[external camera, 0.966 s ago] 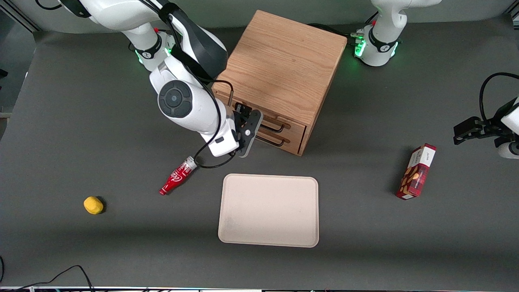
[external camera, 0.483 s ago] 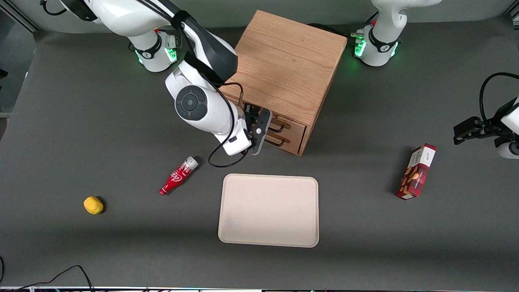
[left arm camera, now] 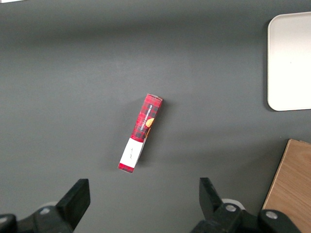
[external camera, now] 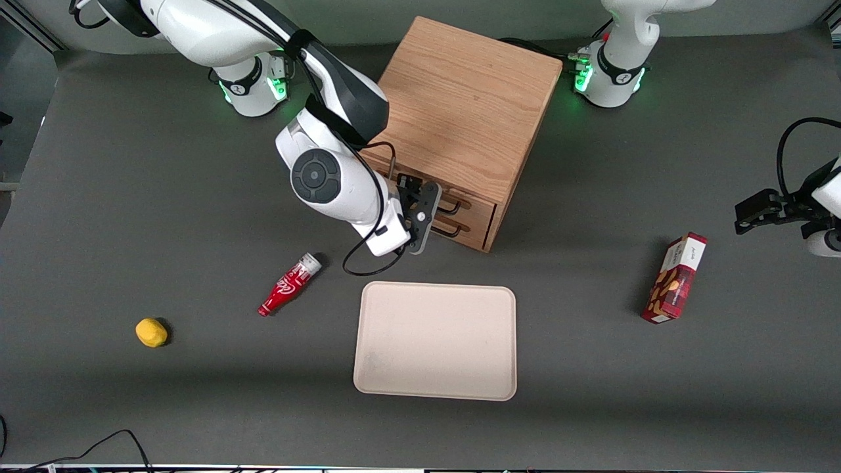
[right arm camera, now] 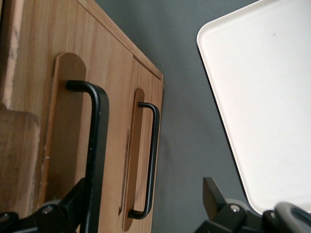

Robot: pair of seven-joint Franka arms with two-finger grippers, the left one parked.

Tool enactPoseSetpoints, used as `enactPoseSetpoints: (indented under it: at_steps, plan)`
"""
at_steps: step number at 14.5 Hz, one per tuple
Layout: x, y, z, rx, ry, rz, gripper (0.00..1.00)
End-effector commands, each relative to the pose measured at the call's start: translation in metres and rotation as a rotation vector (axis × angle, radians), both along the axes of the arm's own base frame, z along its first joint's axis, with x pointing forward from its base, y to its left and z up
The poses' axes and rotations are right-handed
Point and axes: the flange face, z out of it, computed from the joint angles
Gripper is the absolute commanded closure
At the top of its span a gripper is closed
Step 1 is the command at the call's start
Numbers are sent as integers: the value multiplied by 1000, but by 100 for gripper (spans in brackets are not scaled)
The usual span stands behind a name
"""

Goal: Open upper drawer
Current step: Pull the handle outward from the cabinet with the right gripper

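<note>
The light oak cabinet [external camera: 460, 105] stands mid-table, its two drawers facing the front camera. The upper drawer [external camera: 472, 203] looks shut, with its thin black wire handle [external camera: 452, 205] above the lower drawer's handle [external camera: 448, 230]. My right gripper [external camera: 432, 213] is right in front of the drawer fronts, at handle height, and is open. In the right wrist view the gripper [right arm camera: 143, 208] has its fingers wide apart. The upper drawer's handle [right arm camera: 98, 141] runs close by one fingertip [right arm camera: 73, 204]. The lower handle [right arm camera: 151, 160] lies between the fingers farther off. Nothing is gripped.
A beige tray [external camera: 435, 341] lies nearer the front camera than the cabinet, also in the right wrist view [right arm camera: 262, 97]. A red bottle [external camera: 289, 284] and a yellow lump [external camera: 151, 332] lie toward the working arm's end. A red box [external camera: 677, 277] lies toward the parked arm's end.
My right arm has swung toward the cabinet, bringing the gripper up to the drawer handles. The drawers and loose objects have not moved.
</note>
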Motion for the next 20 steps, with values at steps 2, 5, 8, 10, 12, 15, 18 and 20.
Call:
enactPoseSetpoints:
  at_steps: [2,5,8,10,12,15,18,20]
  plan:
    - [12,-6,-2,-8,-72,38,0]
    - [22,-9,5,-10,-102,32,0]
    - [39,-12,10,-7,-143,23,0]
    - [54,-25,13,-8,-158,-7,0]
    - [66,-35,14,0,-174,-32,0]
    - [82,-50,10,14,-198,-72,0]
    - [100,-67,5,27,-225,-114,0]
    - [112,-79,7,34,-236,-137,0]
